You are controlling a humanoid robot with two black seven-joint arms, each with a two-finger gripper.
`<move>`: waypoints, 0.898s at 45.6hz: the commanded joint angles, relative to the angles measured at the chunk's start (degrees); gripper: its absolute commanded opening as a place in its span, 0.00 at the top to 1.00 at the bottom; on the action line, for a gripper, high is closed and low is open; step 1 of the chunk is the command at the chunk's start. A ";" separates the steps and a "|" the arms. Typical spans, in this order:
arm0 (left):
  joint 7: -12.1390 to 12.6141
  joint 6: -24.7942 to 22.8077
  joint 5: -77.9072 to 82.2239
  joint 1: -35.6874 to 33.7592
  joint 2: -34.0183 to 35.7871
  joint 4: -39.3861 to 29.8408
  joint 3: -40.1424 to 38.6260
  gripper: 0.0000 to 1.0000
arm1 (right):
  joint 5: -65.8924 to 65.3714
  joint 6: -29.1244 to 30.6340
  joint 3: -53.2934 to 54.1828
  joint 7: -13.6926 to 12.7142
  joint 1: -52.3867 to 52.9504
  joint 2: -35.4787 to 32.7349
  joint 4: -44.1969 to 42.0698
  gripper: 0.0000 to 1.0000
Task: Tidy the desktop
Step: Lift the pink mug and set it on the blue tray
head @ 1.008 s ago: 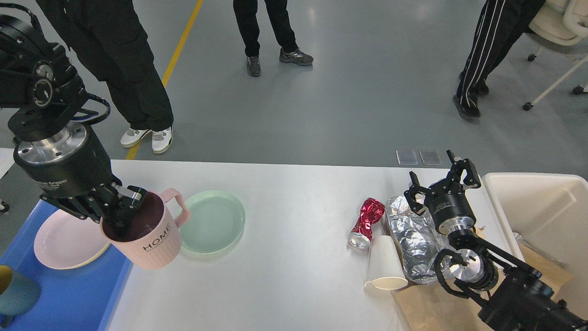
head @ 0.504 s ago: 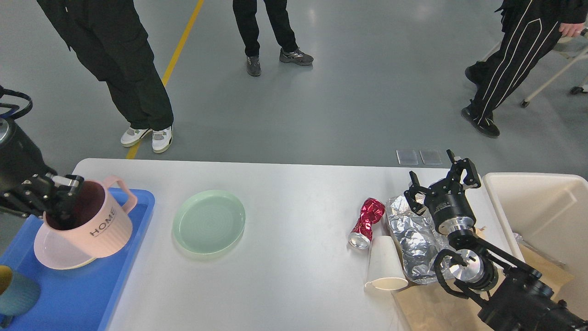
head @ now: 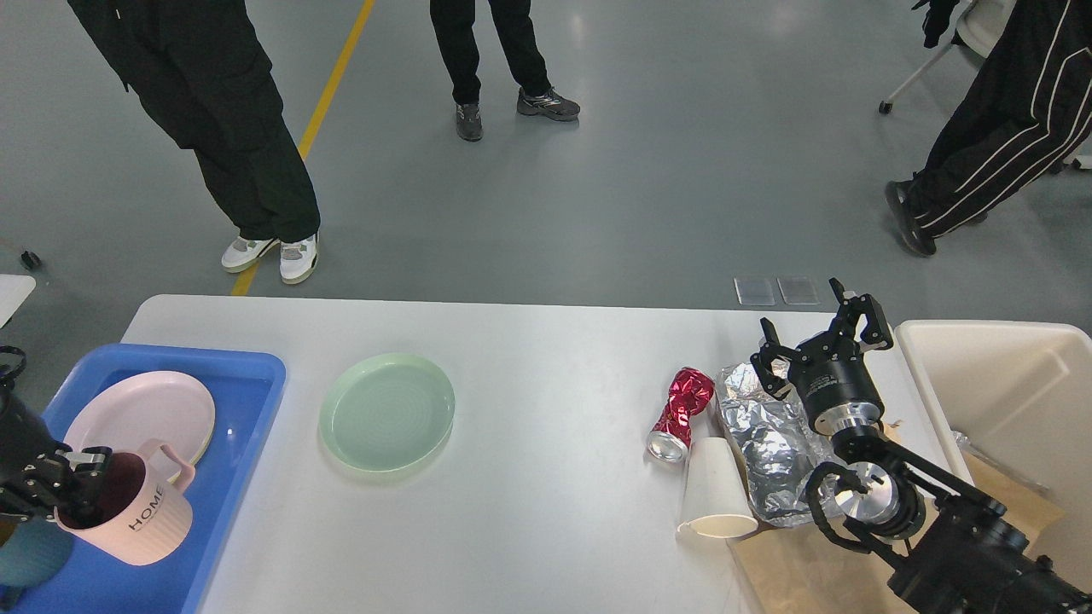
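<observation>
Large white rectangular table point(head: 546, 529) with rounded corners fills the lower view; its far edge runs left to right, grey floor beyond.

Left tool point(head: 64, 490) at the view's left edge, clamped on the rim of the pink ribbed mug marked HOME point(head: 136, 516), one finger inside the mug. Mug sits over the blue plastic tray point(head: 247, 392), near the tray's right wall, just in front of the pink round plate point(head: 141, 418) lying in the tray.

Pale green round plate point(head: 388, 411) lies alone on the table, apart from the tray; broad bare table between it and the crushed red can point(head: 682, 414).

Right tool point(head: 823, 337) has fingers spread wide, gripping nothing, above crumpled silver foil point(head: 763, 443). White paper cup point(head: 712, 499) on its side touches the can and the foil. Cream rectangular bin point(head: 990, 328) stands at the table's right edge.
</observation>
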 commanded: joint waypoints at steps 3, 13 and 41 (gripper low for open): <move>-2.38 3.27 0.12 4.03 -0.59 4.19 -0.54 1.00 | 0.00 0.00 0.00 0.00 0.00 0.00 -0.01 0.00; -2.30 8.72 0.99 9.57 -1.03 4.54 -1.86 1.00 | 0.00 0.00 0.00 0.00 0.00 0.00 -0.01 0.00; -1.94 12.24 -15.16 14.50 2.30 2.35 -3.01 0.13 | 0.00 0.00 0.00 0.00 0.00 0.00 0.07 0.00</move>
